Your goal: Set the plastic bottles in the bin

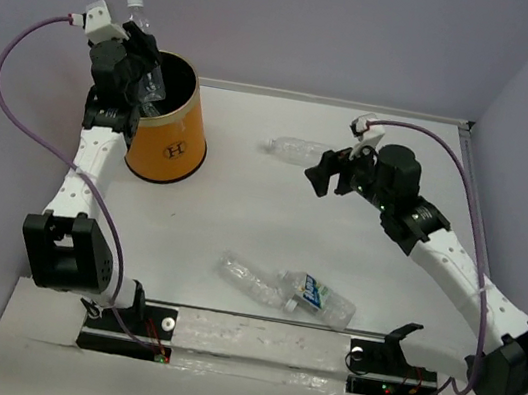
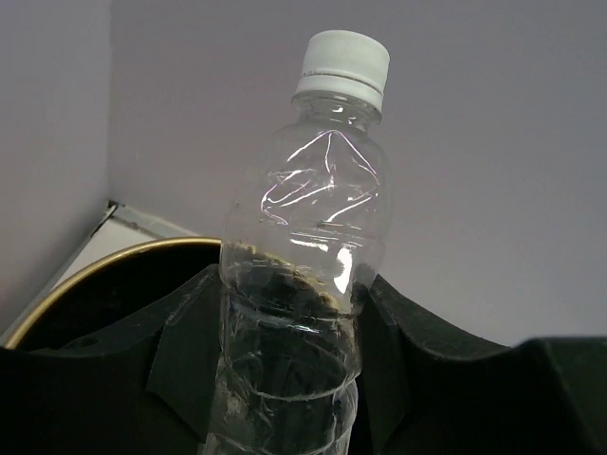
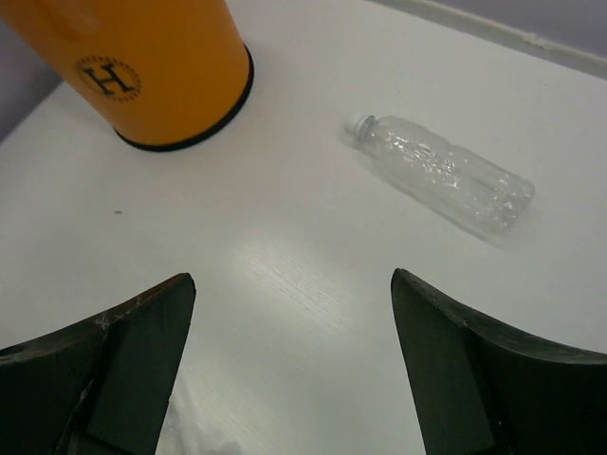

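My left tool grips a clear bottle over the opening of the orange bin, so letting go here should drop it inside; my right tool is open.

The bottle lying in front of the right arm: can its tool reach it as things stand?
Probably yes: the right tool is open and empty, and nothing lies between it and the bottle.

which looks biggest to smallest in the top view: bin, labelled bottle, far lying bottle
1. bin
2. labelled bottle
3. far lying bottle
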Available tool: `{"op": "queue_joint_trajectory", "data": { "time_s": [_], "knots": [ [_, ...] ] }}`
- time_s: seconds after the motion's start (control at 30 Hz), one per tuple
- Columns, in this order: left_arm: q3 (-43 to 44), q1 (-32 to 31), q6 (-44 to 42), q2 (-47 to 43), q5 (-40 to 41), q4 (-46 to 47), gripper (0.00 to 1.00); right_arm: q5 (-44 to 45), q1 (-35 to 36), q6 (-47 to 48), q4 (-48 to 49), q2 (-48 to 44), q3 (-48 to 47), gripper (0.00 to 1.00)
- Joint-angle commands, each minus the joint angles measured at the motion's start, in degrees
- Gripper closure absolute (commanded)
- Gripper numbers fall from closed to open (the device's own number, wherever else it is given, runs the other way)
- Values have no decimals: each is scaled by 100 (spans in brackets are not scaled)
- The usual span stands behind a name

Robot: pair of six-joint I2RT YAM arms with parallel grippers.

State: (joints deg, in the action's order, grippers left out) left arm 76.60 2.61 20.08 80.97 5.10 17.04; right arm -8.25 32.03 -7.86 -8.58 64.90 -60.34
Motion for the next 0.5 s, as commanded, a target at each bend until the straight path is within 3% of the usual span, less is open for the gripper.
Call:
{"op": "queue_joint_trajectory", "data": {
  "time_s": [0.0, 0.2, 0.3, 0.33, 0.43, 0.47],
  "knots": [
    [-267, 143, 137, -55, 316, 1029, 67, -177, 22, 1241, 269, 820, -654, 9],
    [-892, 152, -188, -160, 878, 1399, 58, -98, 22, 2691, -283, 2683, -1925, 0],
    [-1181, 152, -162, -265, 1098, 1513, 31, 86, -30, 3307, -828, 3694, -2943, 0],
    [-1287, 152, -127, -327, 1124, 1513, 17, 104, -30, 3578, -960, 3922, -3210, 0],
    [-1419, 152, -13, -563, 1133, 1522, 1, -27, -83, 4070, -1426, 4749, -4192, 0],
    [-1437, 152, 31, -660, 1116, 1522, 1, -27, -83, 4177, -1645, 5134, -4432, 0]
  ]
}}
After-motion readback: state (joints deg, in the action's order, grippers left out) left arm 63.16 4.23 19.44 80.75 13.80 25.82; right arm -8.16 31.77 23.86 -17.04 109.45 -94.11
